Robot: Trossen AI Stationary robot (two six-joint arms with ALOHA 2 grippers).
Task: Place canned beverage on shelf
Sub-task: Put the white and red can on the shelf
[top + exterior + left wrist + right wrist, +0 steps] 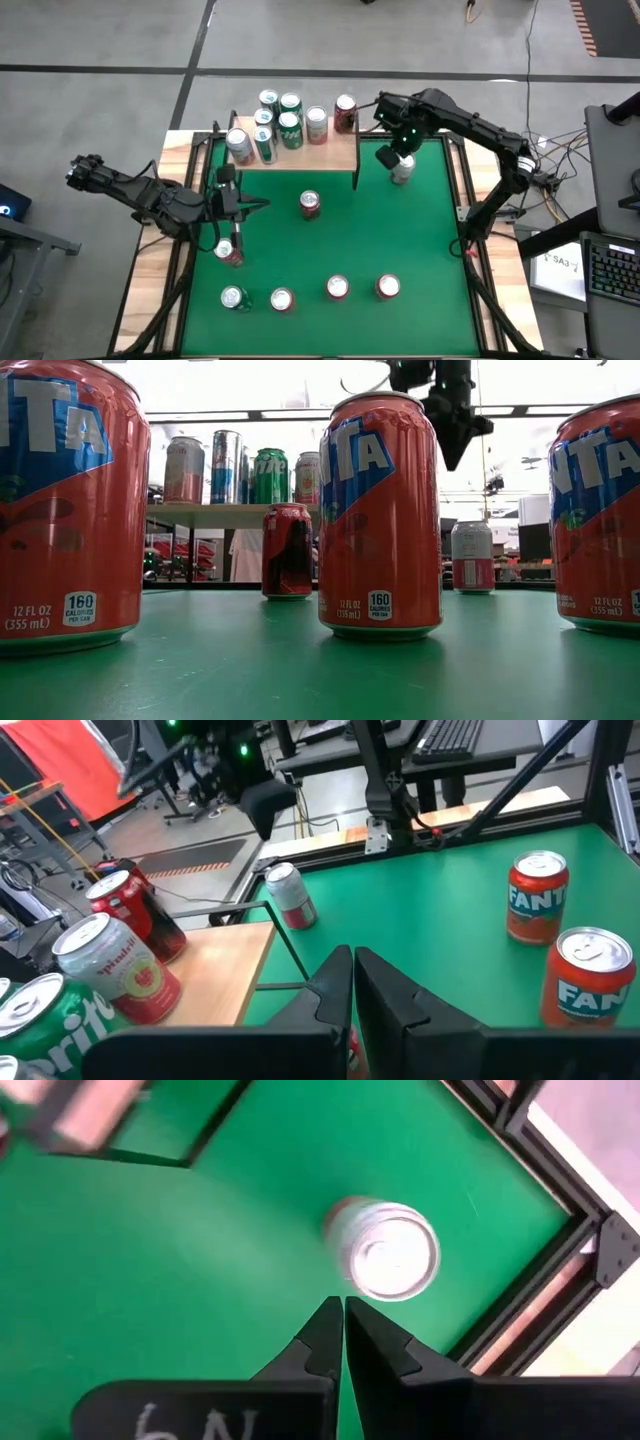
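The shelf (pixel 335 150), a light-wood board on thin black legs, stands at the table's far middle and carries several cans (pixel 290 125). A silver-and-red can (pixel 402 172) stands upright on the green table just right of the shelf. My right gripper (pixel 343 1320) hangs above it, pointing down, shut and empty; the can's top (pixel 392 1250) shows just past the fingertips. In the low view this gripper (pixel 450 440) is well above the can (pixel 472 557). My left gripper (pixel 250 205) waits shut at the table's left, in front of the shelf.
A red can (pixel 310 204) stands in the table's middle and another (pixel 230 252) near my left gripper. Several cans (pixel 337 288) stand in a row along the near edge. Black frame rails (pixel 560 1180) border the table close to the silver-and-red can.
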